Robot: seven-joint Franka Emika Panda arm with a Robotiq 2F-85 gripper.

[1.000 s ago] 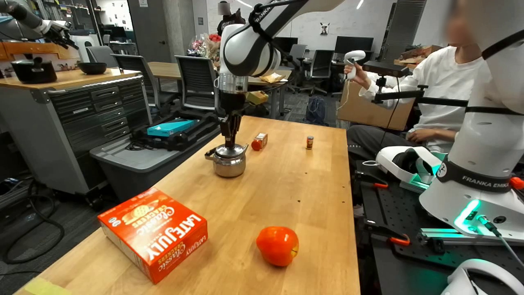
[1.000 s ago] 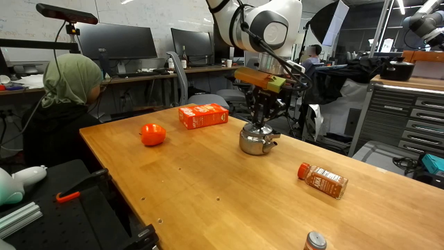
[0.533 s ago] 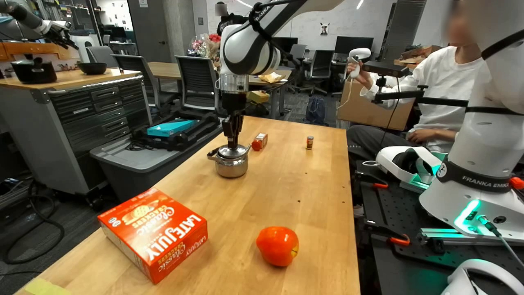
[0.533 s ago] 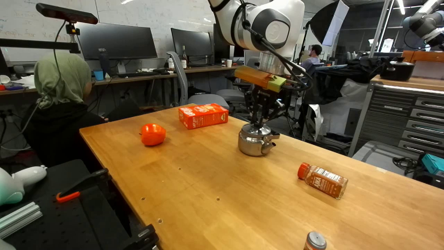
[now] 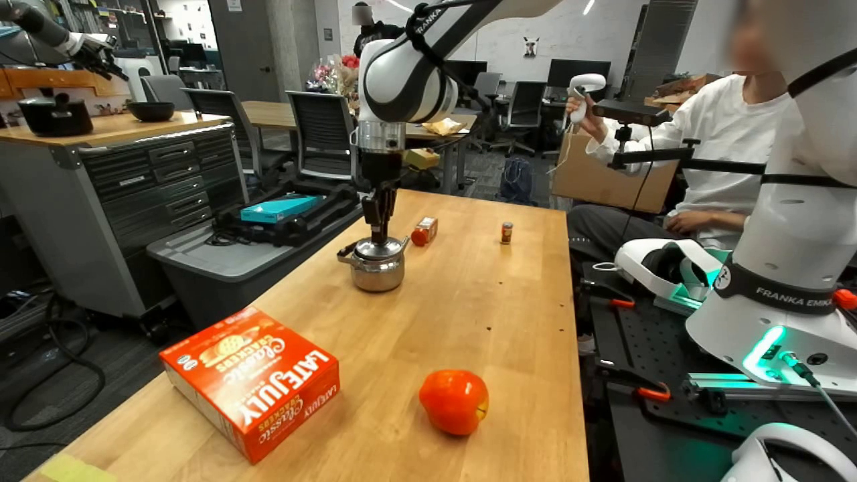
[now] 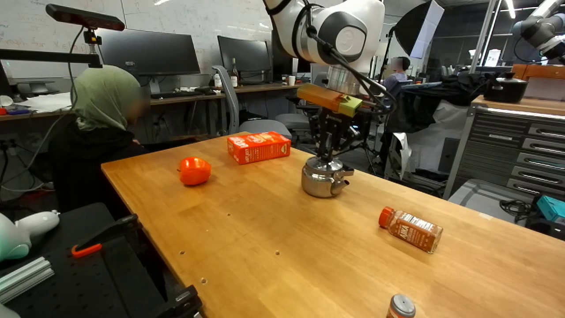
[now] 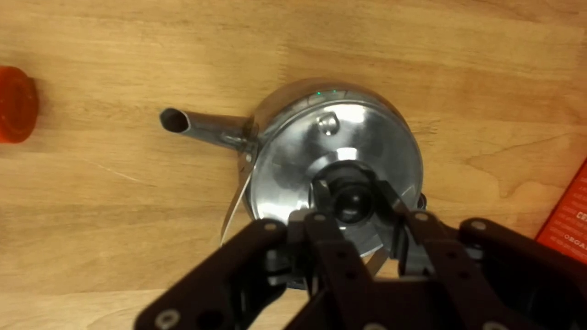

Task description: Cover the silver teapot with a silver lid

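Note:
The silver teapot (image 5: 378,276) stands upright on the table, and it also shows in an exterior view (image 6: 318,183) with its spout and folded-down handle. The silver lid (image 7: 298,151) lies over the teapot's mouth and looks about level; it also shows in an exterior view (image 5: 377,250). My gripper (image 7: 352,189) points straight down over the lid. Its two fingers are closed around the lid's dark round knob (image 7: 353,204), one on each side. The fingers and linkage hide the near part of the lid and part of the handle in the wrist view.
A red cracker box (image 5: 248,381) and an orange-red ball-like fruit (image 5: 454,402) lie on the table. A spice bottle with a red cap (image 6: 410,229) lies on its side beyond the spout. A small jar (image 5: 506,233) stands near the table's edge.
My gripper and the teapot with its lid have shifted together slightly across the table, a small way over and partly back. The fingers stay at the knob.

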